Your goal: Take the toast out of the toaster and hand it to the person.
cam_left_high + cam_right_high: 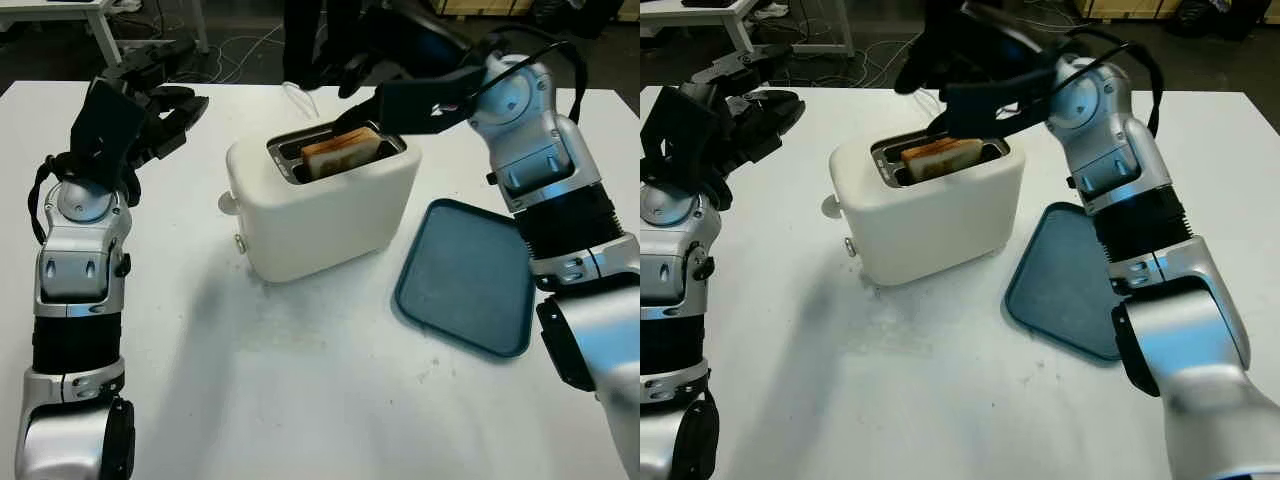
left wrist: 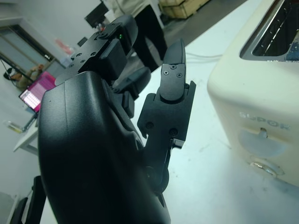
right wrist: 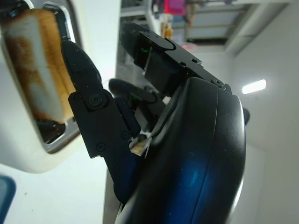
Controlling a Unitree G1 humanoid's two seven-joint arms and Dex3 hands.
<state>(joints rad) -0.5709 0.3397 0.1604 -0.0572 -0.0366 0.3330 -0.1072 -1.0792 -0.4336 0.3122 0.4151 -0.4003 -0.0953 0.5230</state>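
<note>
Right arm is reaching across from the bottom right, elbow bent, forearm angled in toward the middle, right hand up off the table, open, nothing in it. Left arm stands upright at the left side, left hand raised at the top, open too.

Embossed on the end wall of the cream toaster, above its lever slot: faint lettering, seemingly "SUPOR".

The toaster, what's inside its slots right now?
A browned slice of toast stands in the toaster, top edge poking out. Its lower part is hidden, and the right hand covers the slot's far end.
</note>
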